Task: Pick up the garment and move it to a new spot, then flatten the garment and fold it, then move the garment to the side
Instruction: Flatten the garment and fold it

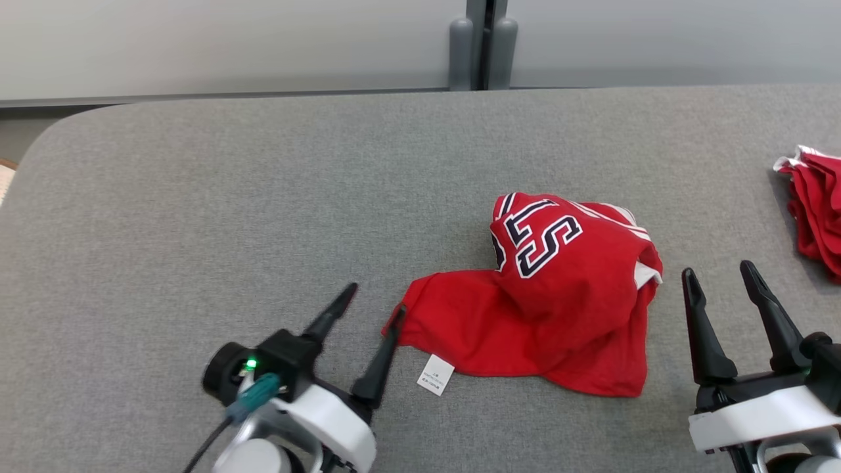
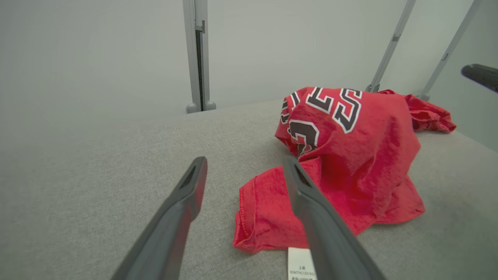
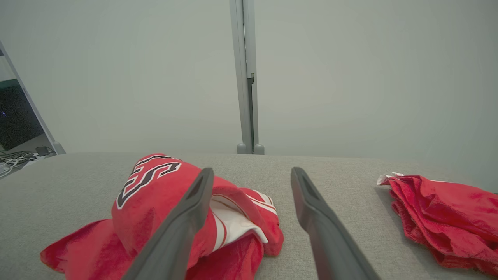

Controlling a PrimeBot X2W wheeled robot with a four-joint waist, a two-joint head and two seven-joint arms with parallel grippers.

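Pick-up step not started: crumpled red garment (image 1: 552, 309) lies heaped just ahead-right of the left gripper (image 1: 376, 297) and just left of the right gripper (image 1: 716, 269), both spread wide and empty, so next likely means closing on the near hem.

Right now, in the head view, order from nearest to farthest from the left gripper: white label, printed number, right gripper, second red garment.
1. White label, close beside the left gripper.
2. Printed number, on the raised top of the jersey.
3. Right gripper, on the jersey's far side.
4. Second red garment, at the right edge of the table.
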